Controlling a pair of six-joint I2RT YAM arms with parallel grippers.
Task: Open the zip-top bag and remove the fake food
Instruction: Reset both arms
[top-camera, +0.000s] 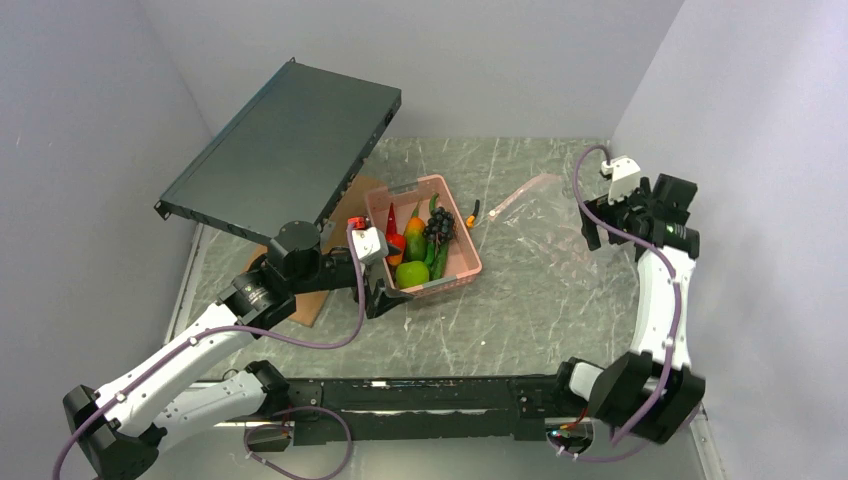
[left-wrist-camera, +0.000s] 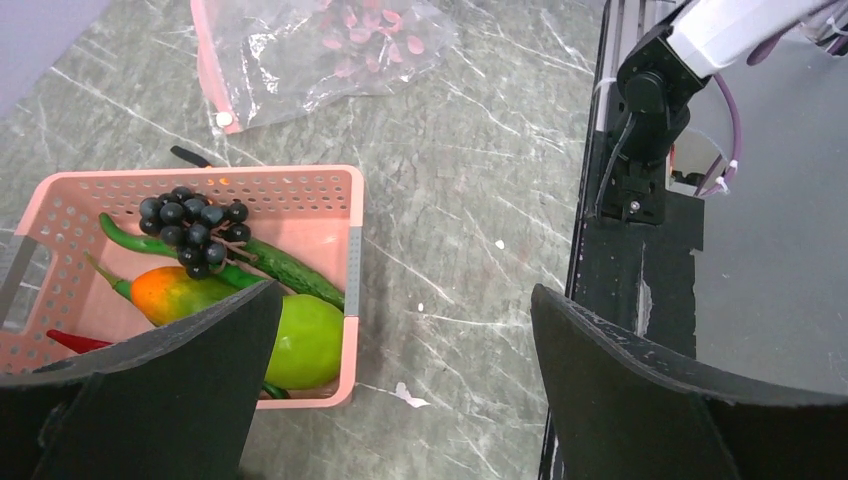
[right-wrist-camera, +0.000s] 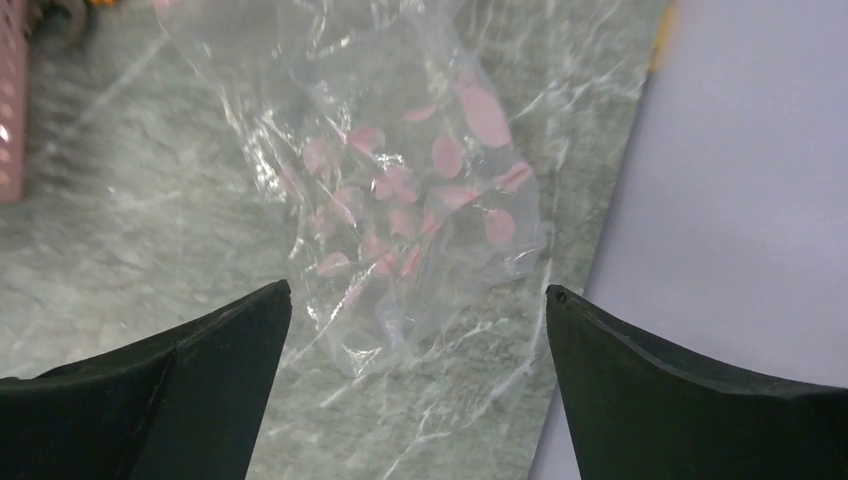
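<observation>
The clear zip-top bag (top-camera: 528, 196) lies flat on the table at the back right, with pink spots on it; I see no food inside. It also shows in the right wrist view (right-wrist-camera: 400, 180) and in the left wrist view (left-wrist-camera: 320, 50), with its pink zip strip (left-wrist-camera: 205, 70). The fake food lies in the pink basket (top-camera: 463, 262): a lime-green apple (left-wrist-camera: 305, 340), a dark grape bunch (left-wrist-camera: 192, 222), green pods (left-wrist-camera: 290, 270), an orange piece (left-wrist-camera: 170, 290). My left gripper (left-wrist-camera: 405, 380) is open and empty at the basket's near corner. My right gripper (right-wrist-camera: 418, 380) is open and empty, above the bag's near end.
A large dark flat unit (top-camera: 285, 145) leans at the back left. Brown cardboard (top-camera: 318, 302) lies under the left arm. A small black-and-orange tool (top-camera: 472, 214) lies just beyond the basket. The side wall (right-wrist-camera: 740, 200) is close on the right. The black base rail (top-camera: 420, 395) runs along the front.
</observation>
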